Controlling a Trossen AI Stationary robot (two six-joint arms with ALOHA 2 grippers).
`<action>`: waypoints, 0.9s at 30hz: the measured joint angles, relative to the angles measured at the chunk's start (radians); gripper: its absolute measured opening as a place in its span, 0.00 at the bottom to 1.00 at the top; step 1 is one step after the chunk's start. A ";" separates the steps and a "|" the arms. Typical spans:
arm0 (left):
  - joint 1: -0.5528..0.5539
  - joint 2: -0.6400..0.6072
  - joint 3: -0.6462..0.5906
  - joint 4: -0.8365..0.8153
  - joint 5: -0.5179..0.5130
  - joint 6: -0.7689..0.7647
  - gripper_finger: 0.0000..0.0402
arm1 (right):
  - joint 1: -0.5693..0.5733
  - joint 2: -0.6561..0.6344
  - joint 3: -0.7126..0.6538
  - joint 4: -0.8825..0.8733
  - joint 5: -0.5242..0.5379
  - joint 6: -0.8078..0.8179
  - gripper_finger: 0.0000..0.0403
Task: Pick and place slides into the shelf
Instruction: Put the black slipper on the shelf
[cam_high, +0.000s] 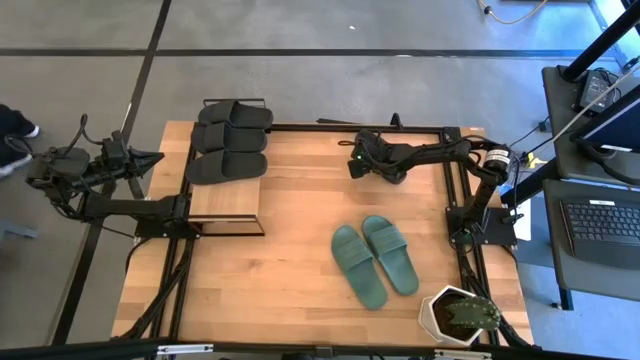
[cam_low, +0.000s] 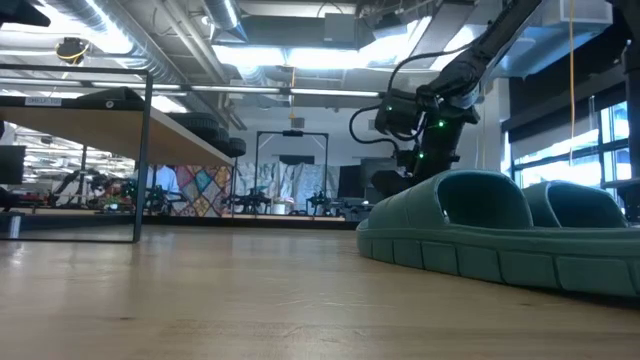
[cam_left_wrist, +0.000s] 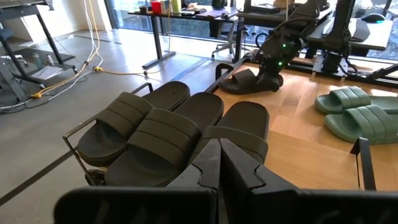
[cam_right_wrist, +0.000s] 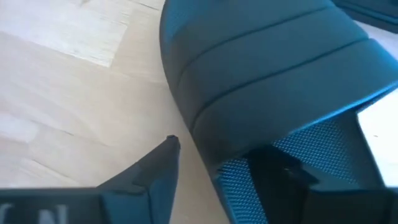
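Three black slides (cam_high: 232, 140) lie side by side on the far part of the shelf (cam_high: 225, 203) at the table's left. A teal pair (cam_high: 375, 258) rests sole-down on the tabletop near the middle right. Another black slide (cam_left_wrist: 239, 81) lies on the table's far part, under my right gripper (cam_left_wrist: 273, 62). That gripper is open and slants down, with one finger (cam_right_wrist: 165, 163) outside the slide's strap (cam_right_wrist: 267, 68) and the other (cam_right_wrist: 283, 177) in the opening under it. My left gripper (cam_left_wrist: 221, 163) is shut and waits off the table's left edge, beside the shelf. My right gripper straddles one side of the black slide's strap (cam_right_wrist: 211, 134), coming from above at a slant. Bare wood shows between the outer finger and the slide. Whether the inner finger touches the strap or the footbed, I cannot tell. The slide lies flat on the table.
A potted plant in a white pot (cam_high: 458, 315) stands at the table's near right corner. Black frame rails (cam_high: 465, 200) run along the table's right and far sides. Bare wood (cam_high: 290, 250) lies between the shelf and the teal pair.
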 joint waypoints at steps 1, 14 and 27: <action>0.000 0.000 0.000 0.000 0.000 0.000 0.00 | 0.000 0.000 0.000 0.002 0.005 -0.006 0.43; 0.000 0.000 0.000 0.000 0.000 0.000 0.00 | 0.001 0.000 0.000 0.120 0.006 -0.102 0.18; 0.000 0.000 0.000 0.000 0.000 0.000 0.00 | 0.002 0.000 0.000 0.144 0.005 -0.152 0.05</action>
